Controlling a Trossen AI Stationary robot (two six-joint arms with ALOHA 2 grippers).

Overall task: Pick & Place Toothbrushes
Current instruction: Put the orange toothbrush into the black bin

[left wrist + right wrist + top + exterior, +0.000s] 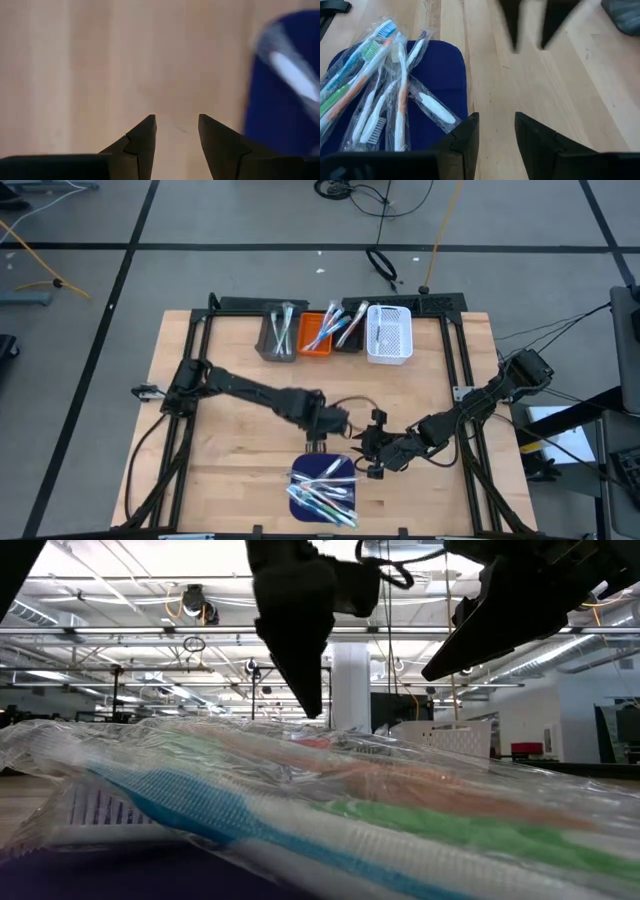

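Note:
Several wrapped toothbrushes (375, 85) in white, green, blue and orange lie in a loose heap on the dark blue mat (440, 65) near the table's front edge. More toothbrushes (322, 330) lie in the bins at the far edge. My left gripper (177, 117) points down over bare wood just beyond the mat's far edge, open, with nothing between its fingers. My right gripper (495, 115) hangs open at the mat's far right corner, slanting down toward it, holding nothing. In the low view the heap (330, 810) fills the foreground, with both grippers above and behind it.
A row of bins stands at the far edge: grey (277, 345), orange (316, 348), black (348, 342) and white (390, 335). Bare wood lies between the bins and the mat. A dark frame (455, 370) borders the tabletop.

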